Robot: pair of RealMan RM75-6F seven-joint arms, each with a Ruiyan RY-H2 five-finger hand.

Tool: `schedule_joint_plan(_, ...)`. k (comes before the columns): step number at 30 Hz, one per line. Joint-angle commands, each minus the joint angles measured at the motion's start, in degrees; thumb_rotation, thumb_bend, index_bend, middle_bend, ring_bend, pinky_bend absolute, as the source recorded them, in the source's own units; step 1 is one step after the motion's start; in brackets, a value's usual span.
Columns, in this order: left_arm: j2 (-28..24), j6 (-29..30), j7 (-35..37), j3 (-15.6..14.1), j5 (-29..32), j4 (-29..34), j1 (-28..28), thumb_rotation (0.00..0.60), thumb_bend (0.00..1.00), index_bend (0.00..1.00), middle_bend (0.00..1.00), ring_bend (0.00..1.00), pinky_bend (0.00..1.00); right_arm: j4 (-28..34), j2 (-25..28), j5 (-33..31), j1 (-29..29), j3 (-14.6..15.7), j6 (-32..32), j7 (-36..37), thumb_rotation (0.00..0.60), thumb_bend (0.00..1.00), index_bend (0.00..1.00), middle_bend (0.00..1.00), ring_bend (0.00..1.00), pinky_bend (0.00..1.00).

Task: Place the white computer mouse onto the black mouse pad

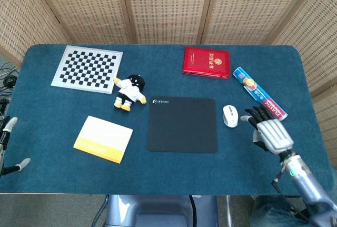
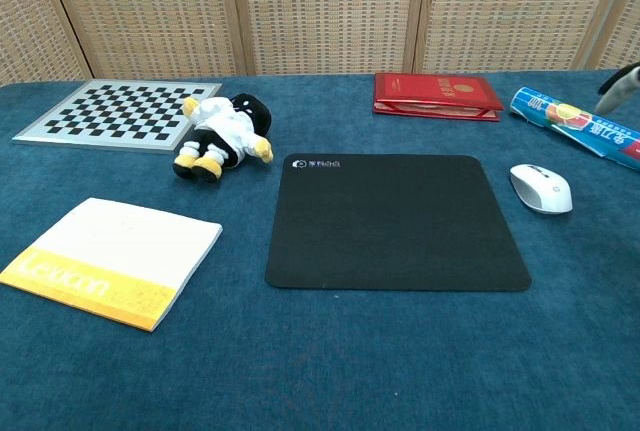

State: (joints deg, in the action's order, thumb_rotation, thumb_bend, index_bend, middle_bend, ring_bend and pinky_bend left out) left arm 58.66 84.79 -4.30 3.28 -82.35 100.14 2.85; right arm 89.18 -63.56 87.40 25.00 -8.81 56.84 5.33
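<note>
The white computer mouse [image 1: 230,116] [image 2: 541,188] lies on the blue table just right of the black mouse pad [image 1: 182,124] [image 2: 395,220]. My right hand [image 1: 269,130] hovers over the table a little right of the mouse, fingers apart and pointing toward it, holding nothing. One fingertip of it shows at the right edge of the chest view [image 2: 620,83]. My left hand [image 1: 7,145] shows only as fingertips at the left edge of the head view, fingers spread, empty.
A checkerboard [image 1: 88,69], a plush doll [image 1: 129,92], a yellow-white notepad [image 1: 103,138], a red booklet [image 1: 206,61] and a plastic-wrap box [image 1: 259,92] lie around the pad. The box lies just behind my right hand.
</note>
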Motion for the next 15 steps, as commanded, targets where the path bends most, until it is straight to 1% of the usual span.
schedule_joint_plan(1,0.7,-0.9,-1.2,0.7,1.4,-0.4,0.7,0.6,0.02,0.0,0.0,0.0,0.0,-6.3,-3.8,-1.6,6.9,-0.9,-7.5,1.4,0.6,1.0,0.26,0.16,0.0,0.0)
schedule_joint_plan(8,1.4,-1.5,-2.0,1.4,3.0,-0.8,1.3,0.6,0.03,0.0,0.0,0.0,0.0,-12.8,-8.8,-3.6,11.3,-1.1,-11.3,-3.5,0.6,1.0,0.26,0.16,0.0,0.0)
schedule_joint_plan(15,1.5,-2.0,-2.1,1.6,4.3,-1.1,1.5,0.6,0.03,0.0,0.0,0.0,0.0,-17.7,-11.8,-6.7,13.4,-0.4,-14.0,-7.2,0.6,1.0,0.26,0.17,0.0,0.0)
